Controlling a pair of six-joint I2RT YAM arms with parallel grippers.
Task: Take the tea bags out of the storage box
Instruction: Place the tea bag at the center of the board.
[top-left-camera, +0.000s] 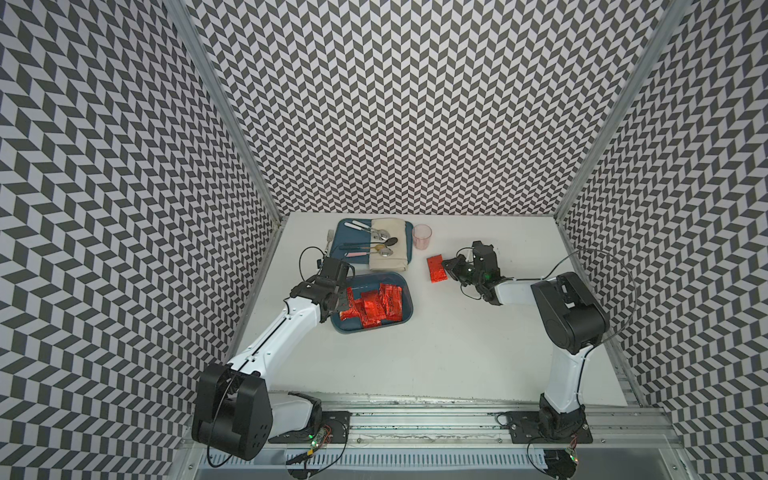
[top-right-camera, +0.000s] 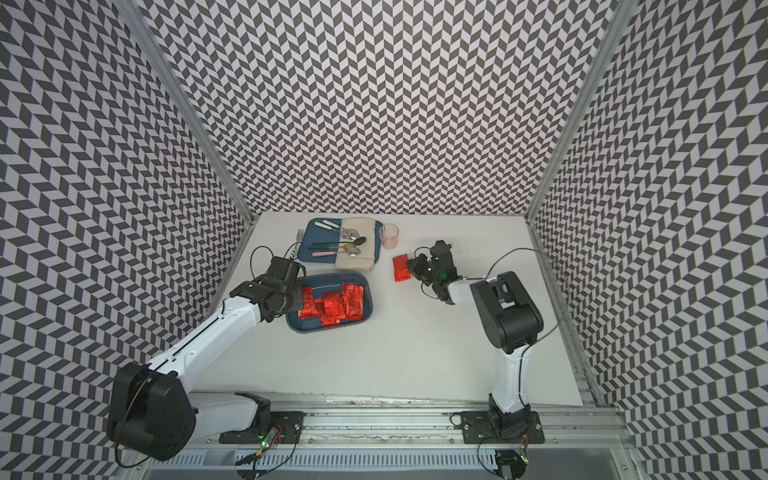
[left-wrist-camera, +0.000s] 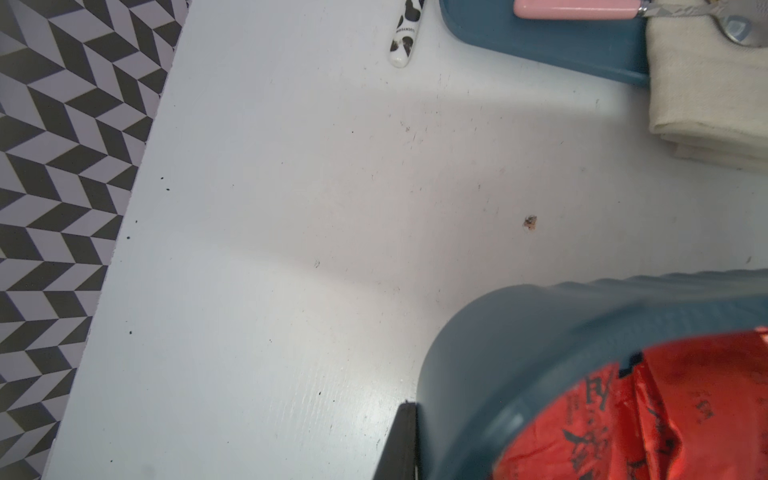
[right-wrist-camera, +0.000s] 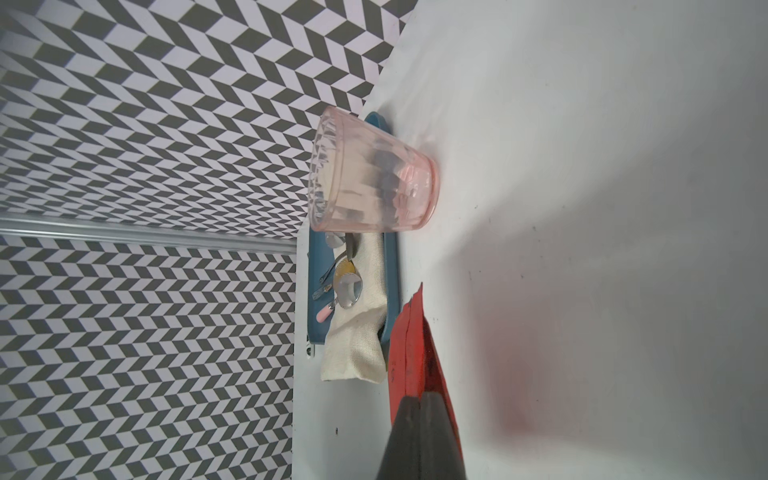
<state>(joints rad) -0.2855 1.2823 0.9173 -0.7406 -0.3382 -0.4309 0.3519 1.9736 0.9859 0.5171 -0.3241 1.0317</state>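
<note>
Right wrist view shows us the right gripper (right-wrist-camera: 422, 399) clamped on one tea bag (right-wrist-camera: 409, 345), out of the box (top-left-camera: 365, 330), near the glass (right-wrist-camera: 370, 174) towards the far edge of the tabletop (top-left-camera: 415, 353). In both top views we find the box by the left edge, heaped with tea bags (top-left-camera: 372, 307); the left gripper (top-left-camera: 341, 300) pinches its wall nearest that edge. Behind it, the tray (top-left-camera: 345, 232) carries cutlery (top-left-camera: 374, 245) and a cloth (top-left-camera: 388, 259).

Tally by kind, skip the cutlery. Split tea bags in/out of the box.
tea bags in storage box: 5 (overlapping, best count)
tea bag held in right tool: 1
storage box: 1
tray: 1
cloth: 1
cup: 1
Total: 10
</note>
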